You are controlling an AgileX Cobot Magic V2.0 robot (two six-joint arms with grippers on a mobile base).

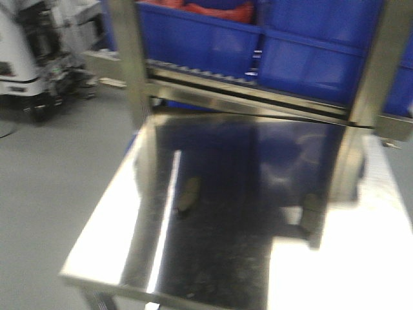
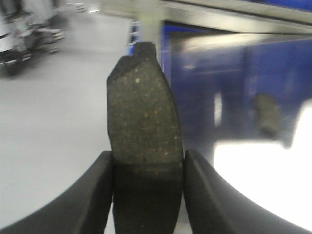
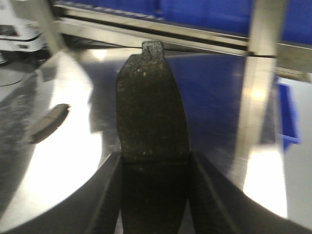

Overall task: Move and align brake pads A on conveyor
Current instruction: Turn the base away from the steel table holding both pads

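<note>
The left claw (image 2: 147,158) is gripping the left pad (image 2: 145,112) by its lower end. Both fingers are pressing on its side edges, and the pad is sticking straight out beyond the fingertips, its speckled friction face turned to the wrist camera and a small tab at its far end.

The right claw (image 3: 155,158) is clamping the right pad (image 3: 152,112) in the same way, again tab-end outward.

Two more loose pads are lying flat on the shiny steel counter (image 1: 361,271), well apart from both claws. One is showing to the right of the left pad and to the left of the right pad in the wrist views.

Blue bins (image 1: 213,39) are sitting on the rack behind the counter.
</note>
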